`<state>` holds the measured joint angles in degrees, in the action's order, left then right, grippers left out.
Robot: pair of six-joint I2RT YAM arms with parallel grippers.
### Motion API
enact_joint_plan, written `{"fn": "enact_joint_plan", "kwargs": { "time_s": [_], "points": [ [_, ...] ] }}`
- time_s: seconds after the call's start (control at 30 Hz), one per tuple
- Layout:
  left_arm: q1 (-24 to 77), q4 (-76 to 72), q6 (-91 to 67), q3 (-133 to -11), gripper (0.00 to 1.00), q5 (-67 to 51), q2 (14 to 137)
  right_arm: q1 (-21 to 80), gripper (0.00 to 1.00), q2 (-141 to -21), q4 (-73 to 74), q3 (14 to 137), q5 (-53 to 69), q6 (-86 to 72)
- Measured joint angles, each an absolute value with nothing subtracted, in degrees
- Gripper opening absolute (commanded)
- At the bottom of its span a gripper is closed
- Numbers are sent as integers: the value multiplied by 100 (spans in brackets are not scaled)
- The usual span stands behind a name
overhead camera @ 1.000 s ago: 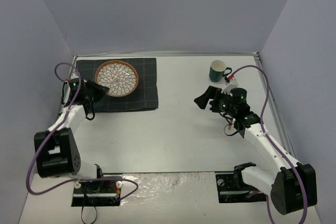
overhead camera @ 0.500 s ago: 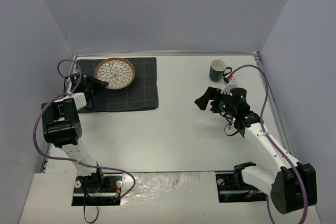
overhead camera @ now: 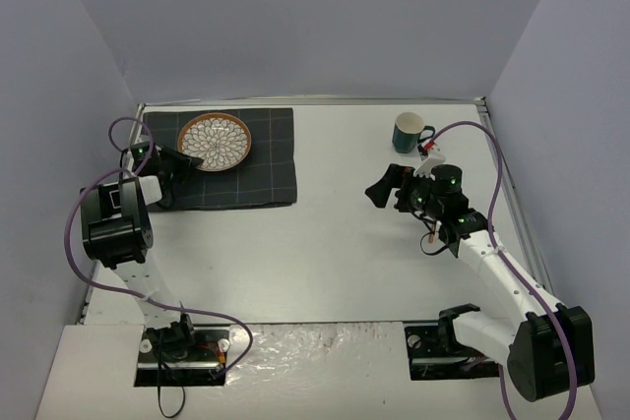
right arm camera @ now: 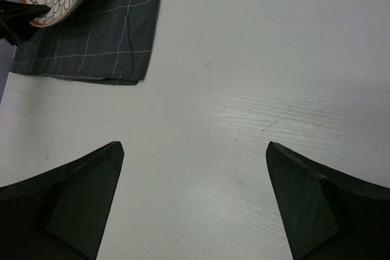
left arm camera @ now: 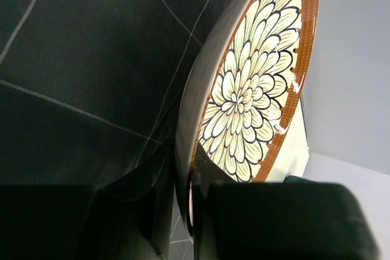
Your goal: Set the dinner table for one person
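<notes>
While in left gripper [overhead camera: 182, 165], floral plate [overhead camera: 214, 142] aslant over checked mat [overhead camera: 262, 170]

Left gripper [overhead camera: 188, 165] clamped, right gripper [overhead camera: 379, 187] agape

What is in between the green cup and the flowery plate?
In the top view, only the dark checked mat and bare white table lie between cup and plate.

you've got the l gripper [overhead camera: 185, 161] at the near-left rim of the plate [overhead camera: 214, 142], which is over the far-middle part of the dark checked mat [overhead camera: 251, 182]. r gripper [overhead camera: 380, 189] is over the dinner table [overhead camera: 325, 253], right of centre, pointing left. green mug [overhead camera: 407, 132] stands just beyond it.
</notes>
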<state>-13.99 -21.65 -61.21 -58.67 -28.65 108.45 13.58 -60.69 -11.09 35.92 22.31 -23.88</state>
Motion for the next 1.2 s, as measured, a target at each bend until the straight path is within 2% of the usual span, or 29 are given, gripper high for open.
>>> {"fn": "enact_joint_plan", "kwargs": {
  "time_s": [0.5, 0.53, 0.63, 0.7, 0.9, 1.03, 1.13, 1.2],
  "points": [
    [-1525, -2335, -6127, -5838, 0, -2919, 11257, 1358, 100, -6066, -1111, 3592, 2231, -2375],
    [-1529, -2335, -6151, -5838, 4, -2948, 11293, 1358, 100, -6064, -1111, 3592, 2231, -2373],
    [-1546, -2346, -6163, -5840, 27, -3011, 11321, 1358, 100, -6064, -1111, 3592, 2231, -2373],
    [-1551, -2343, -6168, -5852, 39, -3052, 11321, 1358, 100, -6062, -1111, 3592, 2231, -2370],
    [-1591, -2001, -6017, -6063, 65, -3080, 11212, 1358, 100, -5971, -1105, 3586, 2226, -2366],
    [-1636, -1090, -5647, -6311, 87, -2766, 10938, 1358, 100, -5829, -1101, 3577, 2135, -2342],
    [-1658, -174, -5284, -6596, 97, -2378, 10623, 1358, 100, -5745, -1085, 3577, 1963, -2300],
    [-1664, 463, -5004, -6813, 97, -2073, 10377, 1358, 100, -5694, -1079, 3577, 1818, -2242]
  ]
}}
